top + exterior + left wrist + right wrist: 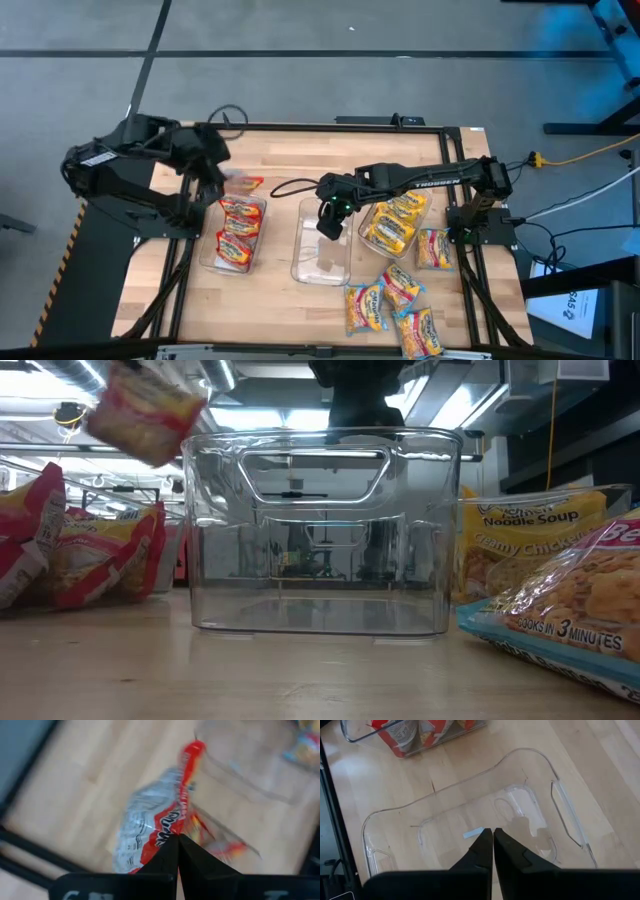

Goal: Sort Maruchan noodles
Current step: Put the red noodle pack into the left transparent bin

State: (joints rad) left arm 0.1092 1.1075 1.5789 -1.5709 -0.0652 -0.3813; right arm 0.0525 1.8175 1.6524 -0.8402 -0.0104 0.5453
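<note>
My left gripper point(222, 180) is shut on a red Maruchan noodles packet point(245, 183), held in the air over the far end of the left clear tray point(205, 262). The low view shows that packet point(145, 410) high up. Red packets point(237, 232) lie in the left tray. The middle clear tray point(322, 262) stands with nothing in it; my right gripper point(330, 222) hangs shut above it, touching nothing. Yellow packets point(393, 225) fill the right tray. My left gripper pinches the red packet between its two fingertips at a red printed edge point(173, 822). The fingers come slanting down from above. The packet point(150, 825) hangs below the fingers, lifted clear of table and tray.
Several loose packets lie on the wood near the right front: one point(435, 248) beside the right tray, others point(365, 305), point(418, 330) nearer the front edge. In the low view a blue packet point(570, 610) lies at the right. A black cable point(285, 187) sticks out from my right wrist.
</note>
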